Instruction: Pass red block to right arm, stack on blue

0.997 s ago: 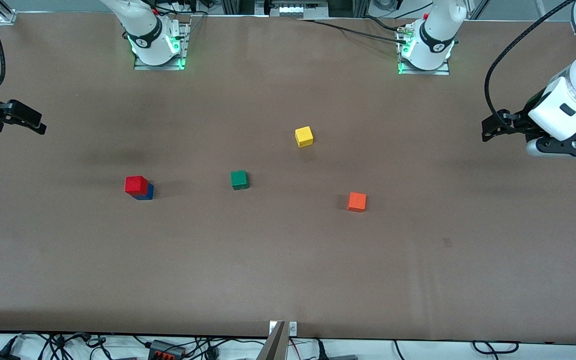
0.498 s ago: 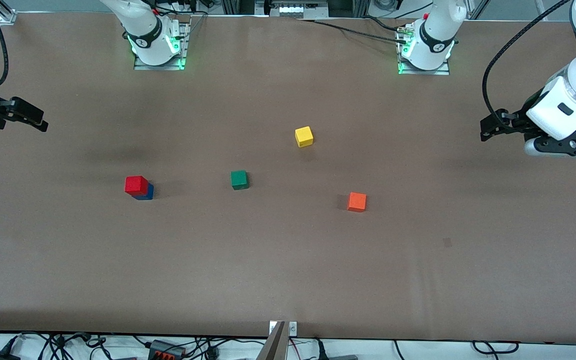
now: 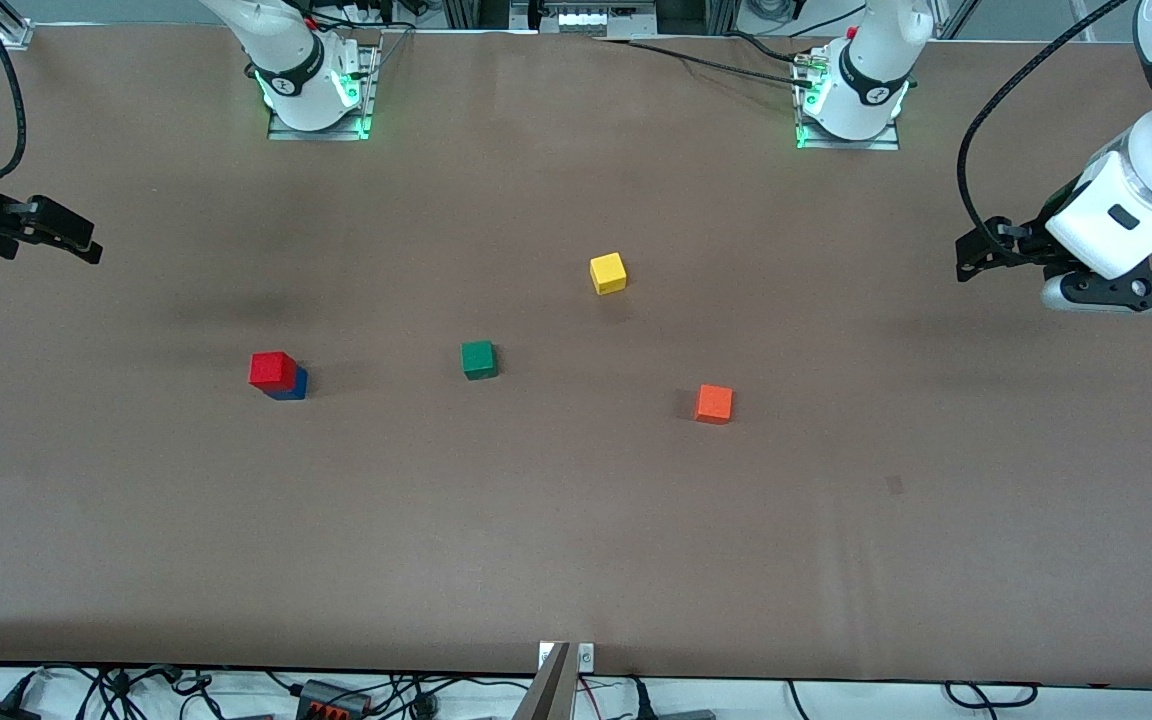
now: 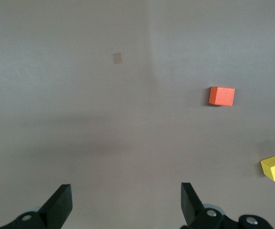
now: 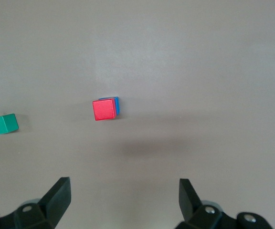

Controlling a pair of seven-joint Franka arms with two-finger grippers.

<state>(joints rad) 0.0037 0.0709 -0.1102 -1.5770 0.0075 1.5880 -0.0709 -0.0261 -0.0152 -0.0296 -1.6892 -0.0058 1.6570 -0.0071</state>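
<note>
Both of my grippers have drifted slightly since a second ago, while the blocks lie where they were.

From the front, my right gripper (image 3: 71, 240) hangs over the table's (image 3: 576, 540) edge at the right arm's end, and my left gripper (image 3: 976, 262) hangs over the left arm's end. The red block (image 3: 271, 369) sits on the blue block (image 3: 294, 385). From that stack toward the left arm's end come the green block (image 3: 478, 359), the yellow block (image 3: 608, 272) and the orange block (image 3: 713, 403).

Through the left wrist, my fingers (image 4: 61, 205) stand wide apart and empty, with orange and yellow blocks on the table.

Through the right wrist, my fingers (image 5: 58, 195) are spread wide, holding nothing, and red rests on blue beside green.
</note>
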